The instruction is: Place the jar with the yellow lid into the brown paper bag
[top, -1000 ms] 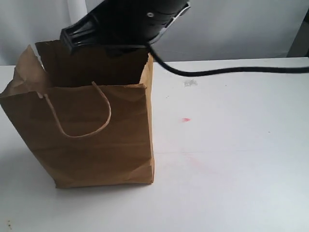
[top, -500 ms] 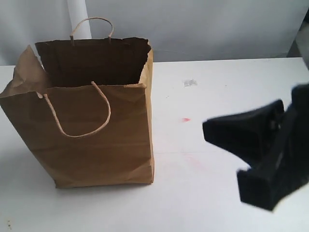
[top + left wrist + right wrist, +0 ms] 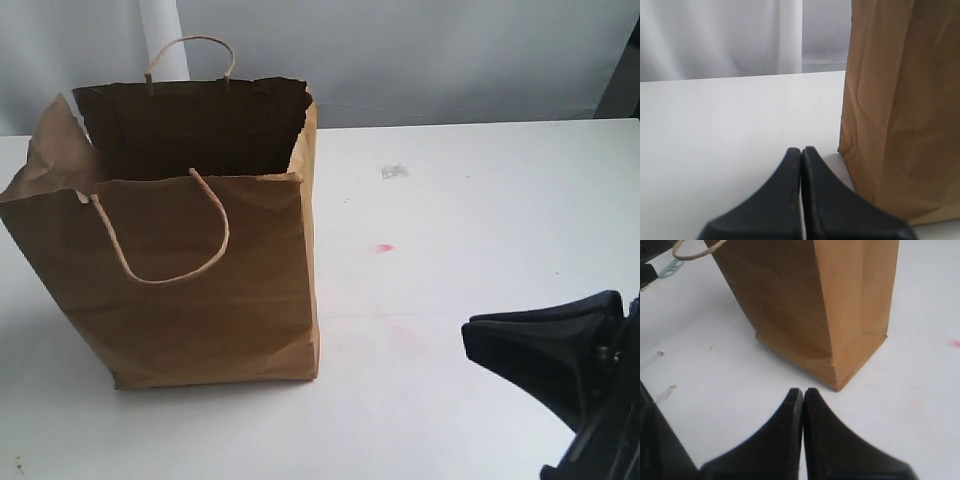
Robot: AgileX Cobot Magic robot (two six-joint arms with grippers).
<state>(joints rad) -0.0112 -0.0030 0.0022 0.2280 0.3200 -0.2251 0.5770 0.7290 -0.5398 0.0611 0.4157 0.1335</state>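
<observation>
The brown paper bag (image 3: 200,280) stands upright on the left of the white table, mouth open and interior dark. One cord handle hangs down its front and the other stands up at the back. The yellow-lidded jar shows in no view. My right gripper (image 3: 468,335) is raised over the front right of the table, well away from the bag. In the right wrist view the gripper (image 3: 803,391) is shut on nothing and points at the bag's bottom corner (image 3: 837,385). My left gripper (image 3: 801,150) is shut and empty, close beside the bag's side wall (image 3: 895,110).
A small red mark (image 3: 385,247) and a grey smudge (image 3: 394,171) lie on the table right of the bag. A white post (image 3: 162,40) rises behind the bag, in front of a pale backdrop. A metal clip (image 3: 670,267) shows beyond the bag in the right wrist view.
The right arm was over the bag's mouth a second ago. It has swung right and down over the table's front right corner. The bag has not moved.
</observation>
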